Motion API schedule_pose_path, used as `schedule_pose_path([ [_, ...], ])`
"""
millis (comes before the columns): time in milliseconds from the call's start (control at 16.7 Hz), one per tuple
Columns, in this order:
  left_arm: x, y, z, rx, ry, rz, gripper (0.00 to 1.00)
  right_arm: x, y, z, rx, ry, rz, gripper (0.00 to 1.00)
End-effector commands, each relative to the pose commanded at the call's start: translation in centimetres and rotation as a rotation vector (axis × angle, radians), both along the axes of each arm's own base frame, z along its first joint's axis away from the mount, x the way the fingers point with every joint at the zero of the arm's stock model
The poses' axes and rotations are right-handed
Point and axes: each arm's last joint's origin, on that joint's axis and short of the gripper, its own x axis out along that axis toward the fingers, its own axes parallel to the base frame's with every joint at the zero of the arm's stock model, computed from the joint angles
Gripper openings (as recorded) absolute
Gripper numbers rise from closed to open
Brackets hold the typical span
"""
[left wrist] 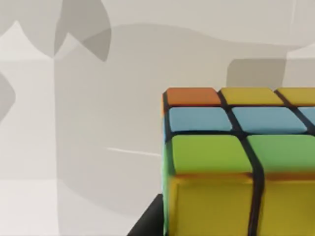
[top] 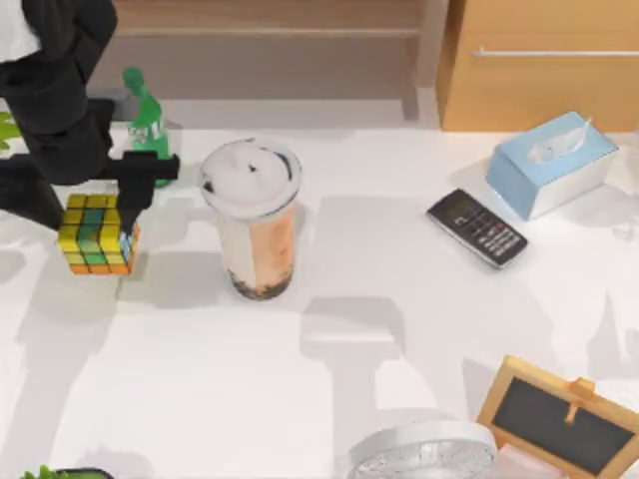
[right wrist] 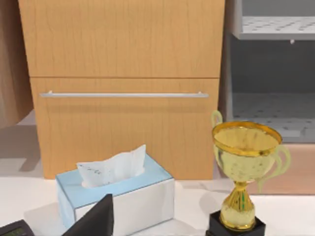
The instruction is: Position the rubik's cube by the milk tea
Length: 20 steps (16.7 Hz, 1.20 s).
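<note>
In the top view, the left gripper (top: 110, 215) sits at the left of the frame, its black fingers pinching the rubik's cube (top: 96, 236), which lies on the white table (top: 329, 399) just left of the milk tea (top: 253, 222), near it but not touching. A green bottle (top: 146, 122) stands behind the gripper in the upper left. Toward the right lie a black phone (top: 476, 228), a blue tissue box (top: 551, 163), and in the lower right a small chalkboard (top: 555, 416). In the left wrist view, the rubik's cube (left wrist: 241, 162) fills the lower right, orange, yellow, blue and green squares showing, over the pale table. In the right wrist view, the tissue box (right wrist: 115, 194) stands at lower left before a wooden cabinet (right wrist: 123, 59), a gold trophy (right wrist: 244, 177) at lower right; whether the right gripper is spread or pressed together cannot be told
</note>
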Motion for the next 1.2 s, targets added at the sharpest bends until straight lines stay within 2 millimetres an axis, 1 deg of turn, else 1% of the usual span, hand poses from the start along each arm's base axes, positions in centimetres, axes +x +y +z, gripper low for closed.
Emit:
schedule_pose_path([
  [300,0.0,0.4,0.1,0.002,-0.002,0.009,0.0,0.0,0.0,0.0,0.0,0.0,0.0,1.0],
  [780,0.3,1.3,0.9,0.0,-0.047,0.03,0.0,0.0,0.0,0.0,0.0,0.0,0.0,1.0],
  [1020,0.5,1.3,1.1,-0.003,-0.073,0.029,0.0,0.0,0.0,0.0,0.0,0.0,0.0,1.0],
  [1200,0.5,1.0,0.8,-0.005,-0.076,0.024,0.0,0.0,0.0,0.0,0.0,0.0,0.0,1.0],
])
